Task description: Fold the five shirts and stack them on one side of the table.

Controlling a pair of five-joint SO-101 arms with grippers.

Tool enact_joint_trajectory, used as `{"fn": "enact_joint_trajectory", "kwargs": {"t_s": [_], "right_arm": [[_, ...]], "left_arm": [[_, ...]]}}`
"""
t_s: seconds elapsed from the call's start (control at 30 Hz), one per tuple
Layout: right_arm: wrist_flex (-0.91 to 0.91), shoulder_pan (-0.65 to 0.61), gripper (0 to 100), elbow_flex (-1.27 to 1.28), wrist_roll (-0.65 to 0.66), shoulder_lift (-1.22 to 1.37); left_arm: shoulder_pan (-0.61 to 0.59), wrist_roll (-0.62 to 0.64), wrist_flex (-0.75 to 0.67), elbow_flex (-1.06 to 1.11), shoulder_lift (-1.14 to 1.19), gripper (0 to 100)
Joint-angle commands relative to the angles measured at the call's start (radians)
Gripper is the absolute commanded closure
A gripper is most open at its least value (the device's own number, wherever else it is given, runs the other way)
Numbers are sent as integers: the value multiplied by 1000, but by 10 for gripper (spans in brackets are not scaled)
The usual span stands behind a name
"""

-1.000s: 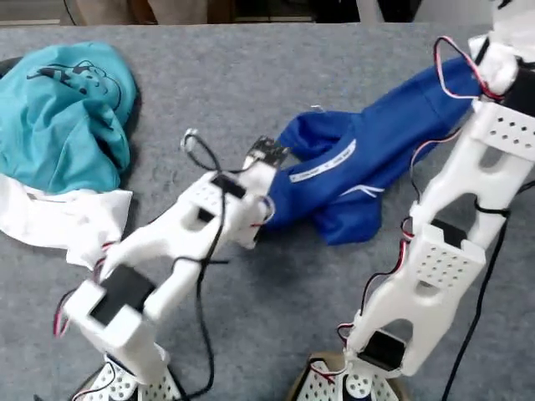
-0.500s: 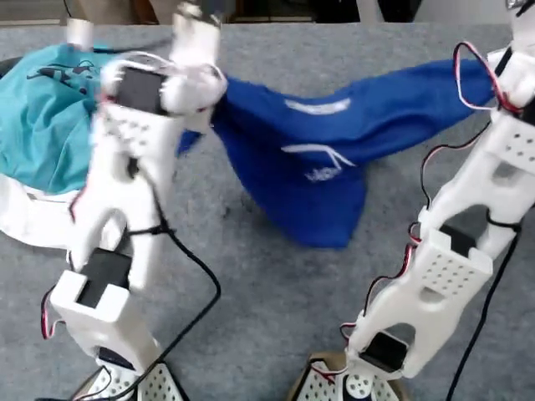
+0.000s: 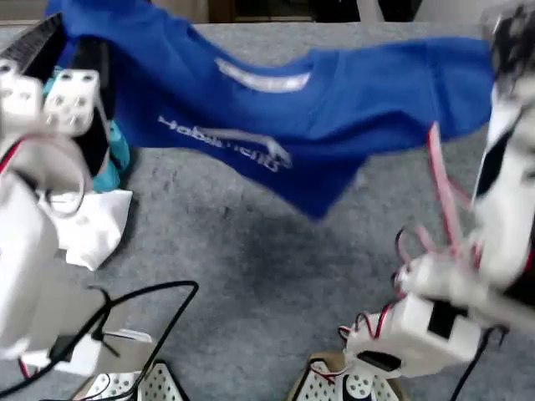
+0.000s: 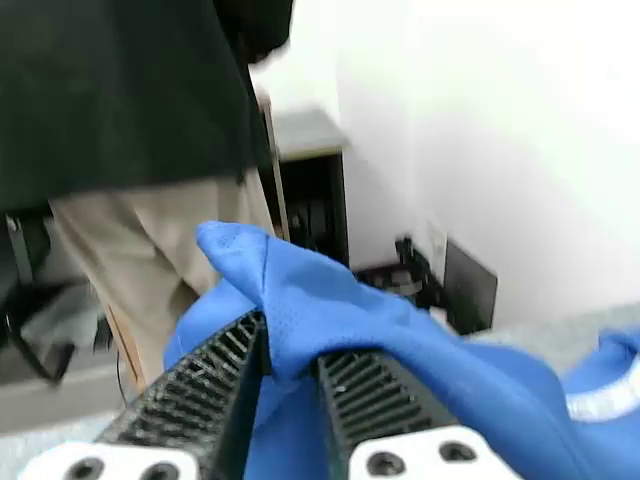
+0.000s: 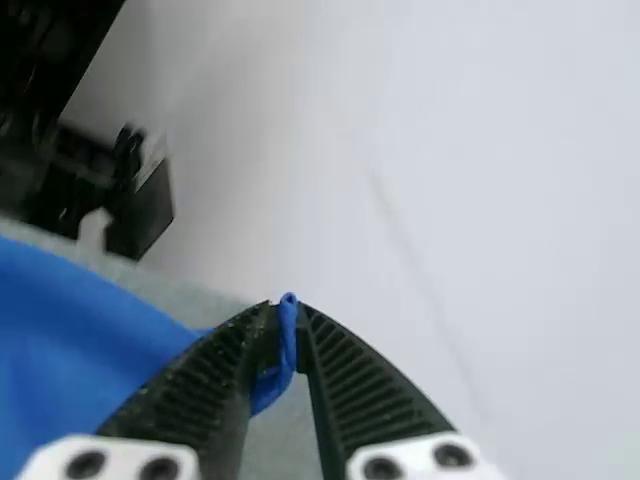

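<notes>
Left fingers point(image 4: 215, 385): closed almost together on a bunched corner of the blue shirt point(image 3: 334, 100). Cloth pokes up between the ribbed inner faces and spills down toward lower right of the left wrist view. In the high view, black and raised at upper left of frame, above the desk point(image 3: 251, 276).

Right fingers point(image 5: 345, 385): pinched tight on a thin edge of the same shirt, with a small blue tip showing above the tips. More blue cloth at lower left of the right wrist view. In the high view, at far right edge, upper part, too blurred for detail.

Blue shirt: stretched between the two grips across the upper part of the high view, off the desk. White print and white neck band face the camera. Sags lowest near frame centre, shadow on the grey surface beneath.

Teal shirt point(image 3: 117, 159): only a sliver at left, mostly hidden by the left arm.

White shirt point(image 3: 96, 225): crumpled on the desk at left, mid frame, just below the teal one and partly covered by the left arm.
</notes>
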Motion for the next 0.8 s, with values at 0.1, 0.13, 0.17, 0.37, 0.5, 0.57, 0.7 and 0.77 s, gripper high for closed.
{"fn": "enact_joint_trajectory", "kwargs": {"t_s": [0.1, 0.13, 0.17, 0.37, 0.5, 0.57, 0.7, 0.77], "right_arm": [[14, -93, 995, 182, 12, -211], [14, -111, 994, 254, 14, -239], [14, -131, 994, 329, 14, -265], [-72, -217, 995, 794, 14, -318], [-371, -208, 995, 1129, 14, -291], [-568, -193, 995, 1305, 14, -266], [-934, -170, 995, 1589, 20, -203], [-1026, -153, 995, 1675, 61, -170]], "left_arm": [[-15, -3, -5, 92, 13, 982], [-17, -2, -20, 124, 33, 982], [-18, -2, -40, 158, 56, 982], [-18, 0, -272, 362, 239, 982], [-18, 2, -549, 519, 412, 982], [-12, 9, -700, 586, 512, 982], [0, 95, -991, 643, 720, 982], [8, 132, -1048, 641, 799, 982]]}}
